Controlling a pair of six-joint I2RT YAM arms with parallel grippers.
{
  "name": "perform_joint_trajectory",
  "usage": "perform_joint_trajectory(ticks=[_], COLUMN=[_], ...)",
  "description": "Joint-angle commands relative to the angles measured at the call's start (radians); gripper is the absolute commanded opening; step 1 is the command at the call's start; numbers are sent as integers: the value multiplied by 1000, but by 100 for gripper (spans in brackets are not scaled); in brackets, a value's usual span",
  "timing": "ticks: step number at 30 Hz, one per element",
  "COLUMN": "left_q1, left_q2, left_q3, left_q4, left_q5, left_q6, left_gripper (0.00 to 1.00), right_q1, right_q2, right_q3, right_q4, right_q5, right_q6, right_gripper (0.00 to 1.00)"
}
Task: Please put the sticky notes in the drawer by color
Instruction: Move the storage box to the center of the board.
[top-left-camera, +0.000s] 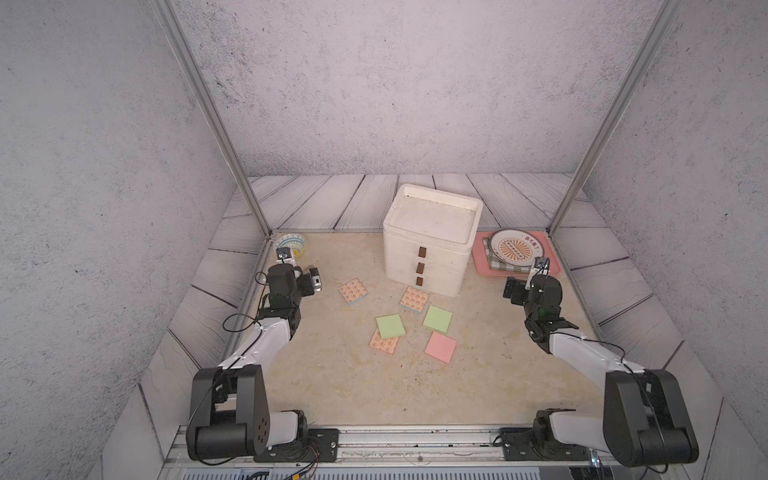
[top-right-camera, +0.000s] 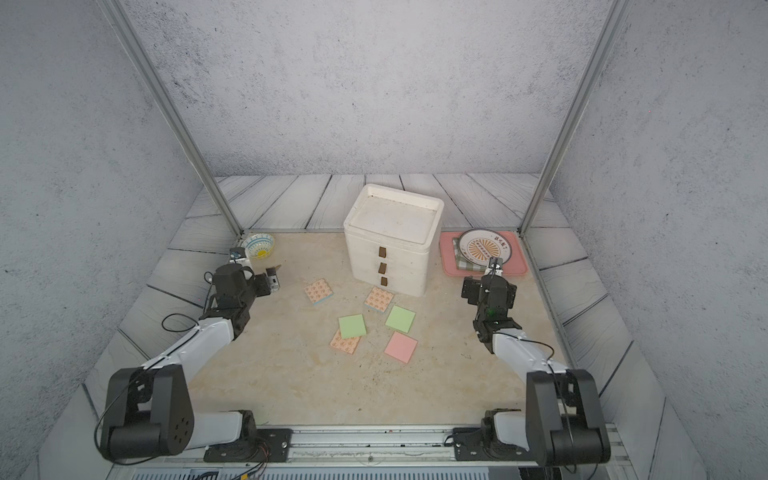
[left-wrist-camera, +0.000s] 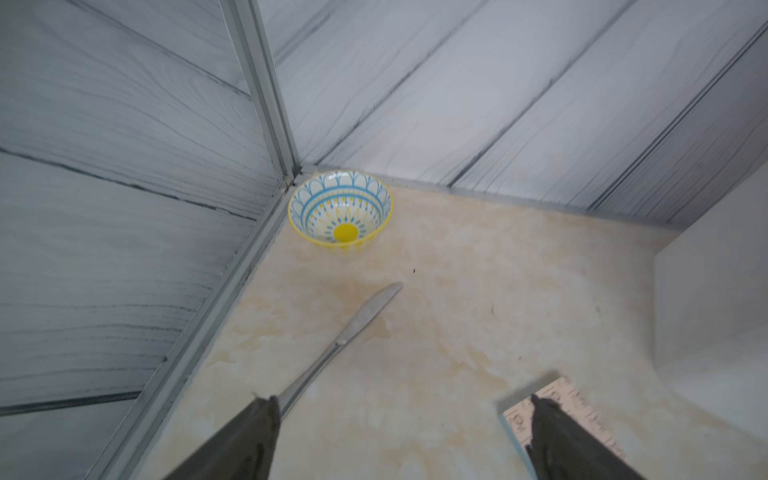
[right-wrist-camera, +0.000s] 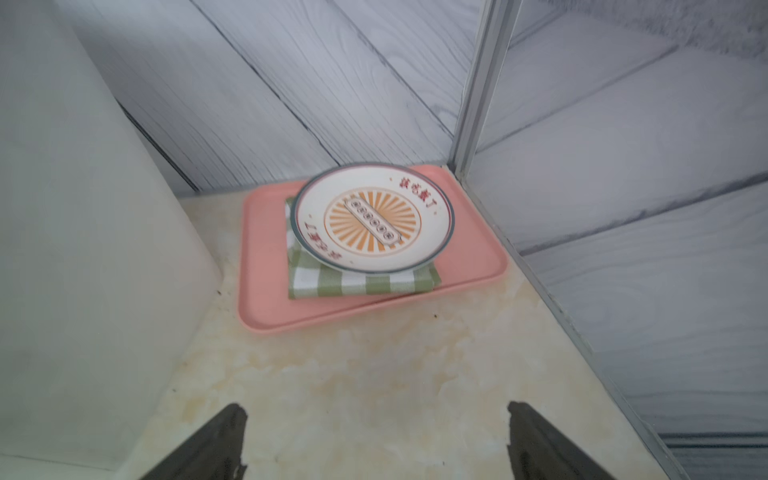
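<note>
Jaws, left gripper (left-wrist-camera: 401, 401): two dark tapered fingers spread wide, nothing between them, raised over the table (top-left-camera: 332, 386) near its left edge. Jaws, right gripper (right-wrist-camera: 376, 407): likewise parted and empty, near the right edge.

Table: flat beige slab, marbled, faintly stained.

Drawer (top-left-camera: 440, 270): white boxy plastic chest with rounded corners and a recessed top. Its three fronts sit flush and shut, each with a small brown tab handle. It stands at the back, centre.

Sticky notes (top-right-camera: 400, 319): six thin square paper pads, all flat on the table in front of the drawer.
- Orange pad one (top-left-camera: 353, 291), patterned with a pale blue edge, lies apart to the left.
- Orange pad two (top-left-camera: 414, 299) lies just beside the chest's base, in front of the lowest handle.
- Orange pad three (top-left-camera: 384, 344) is half covered by the left green pad (top-left-camera: 390, 326).
- The right green pad (top-left-camera: 437, 319) and the plain pink pad (top-left-camera: 440, 347) lie just beside each other.

Sundries:
- A glossy patterned bowl (left-wrist-camera: 340, 210) sits in the back left corner, with a metal knife (left-wrist-camera: 361, 316) near it.
- A pink tray (right-wrist-camera: 266, 270), a rounded rectangle, sits back right; it bears a folded green checked cloth (right-wrist-camera: 357, 284) under a round plate (right-wrist-camera: 374, 216)
</note>
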Motion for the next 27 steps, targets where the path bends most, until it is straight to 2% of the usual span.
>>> perform_joint_trajectory(ticks=[1,5,8,11,14,17,20,23,27], left_q1=[6,7,7,7,6,1,-14,-39,-79], left_q2=[-21,34,136,279,445,626,789,893,977], left_q3=[59,222,401,601,777,937,1086,1184,1262], left_q4=[-212,-330,-436,-529,-567,-568,-602,-615,-613], left_q5=[101,351,467,513,532,645,721,732,734], left_q6=[-176,-280,-315,-348,-407,-466,-505,-520,-518], left_gripper=[98,99,98,100,96,86,84,84,83], right_q1=[-3,-2,-2,-2,-4,-8,-35,-83,-108], right_q2=[-86,-111,-44,65,162,242,350,502,708], right_q3=[60,133,248,394,505,567,640,747,959], right_q4=[-268,-374,-480,-598,-651,-635,-614,-588,-632], right_q5=[-102,-234,-278,-300,-334,-349,-364,-456,-593], right_q6=[109,168,191,218,265,319,381,467,479], right_gripper=[96,93,92,89,85,82,78,75,68])
